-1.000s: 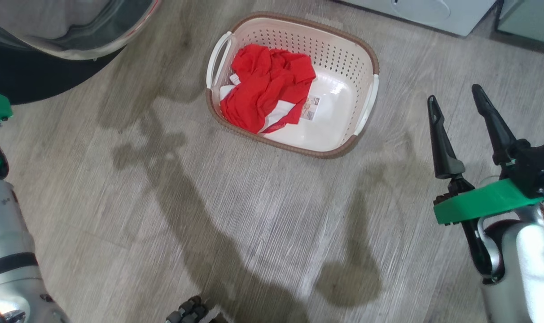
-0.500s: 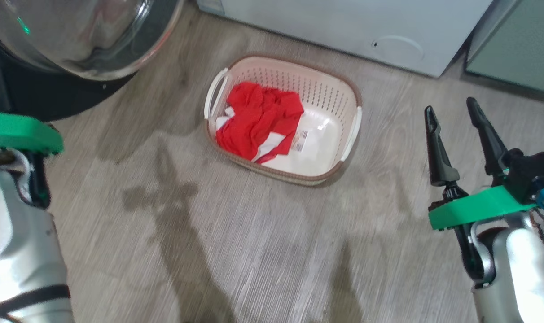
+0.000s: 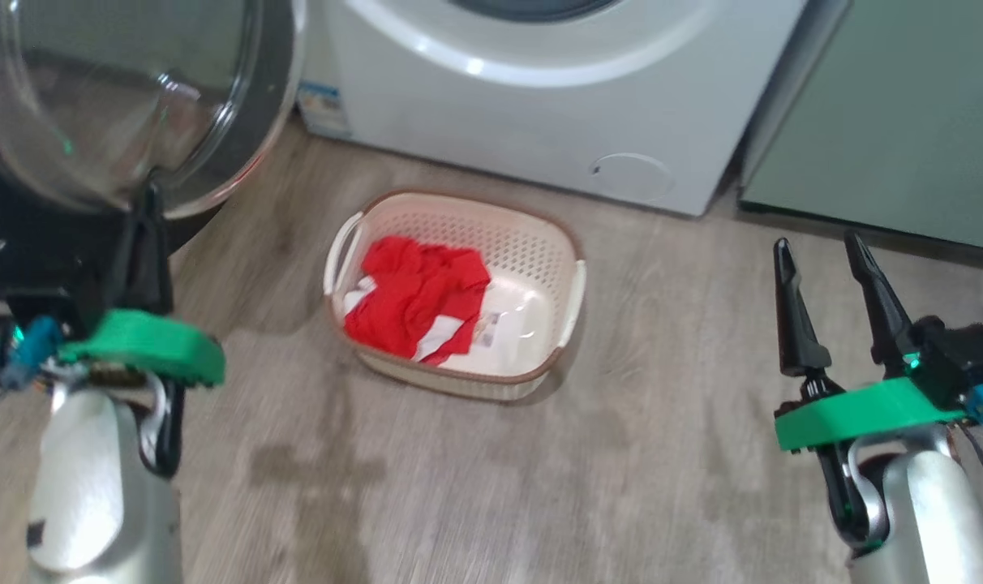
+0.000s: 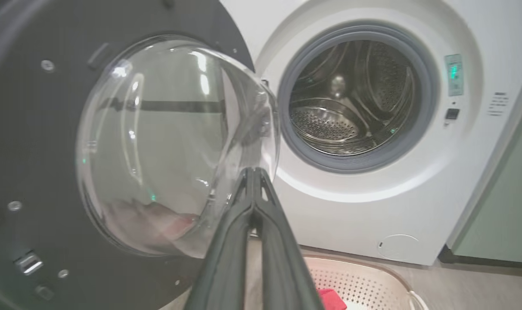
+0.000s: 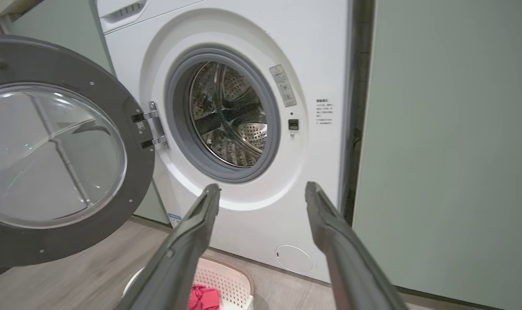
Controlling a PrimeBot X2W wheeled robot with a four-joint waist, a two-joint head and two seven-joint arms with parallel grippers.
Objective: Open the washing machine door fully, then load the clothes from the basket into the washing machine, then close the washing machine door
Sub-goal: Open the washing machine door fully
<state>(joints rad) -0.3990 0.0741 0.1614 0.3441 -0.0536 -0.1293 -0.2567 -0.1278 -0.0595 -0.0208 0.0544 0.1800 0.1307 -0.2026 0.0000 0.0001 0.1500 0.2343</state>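
Camera's tipped up since a second ago, so the washing machine (image 3: 540,122) front and the left gripper (image 3: 151,199) now show in the head view. Left gripper is pinched shut on nothing, tips right by the washing machine door (image 3: 94,105) glass, can't tell if touching. Right gripper (image 3: 817,243) is spread wide, empty. The basket (image 3: 508,235) with the clothes (image 3: 414,296) sits ahead and to its left, well apart.

Bright, even, diffuse indoor light. Head view: motion blur, worst on left arm (image 3: 94,478) and floor (image 3: 459,487); soft grey shadows on floor. Basket (image 3: 540,243) slightly smeared there. White glare streaks on door (image 4: 166,142) glass, faint green glints. Drum (image 4: 351,99) shines. Wrist views sharper; near fingers (image 5: 179,258) soft, out of focus. Slight wide-angle bowing at edges.
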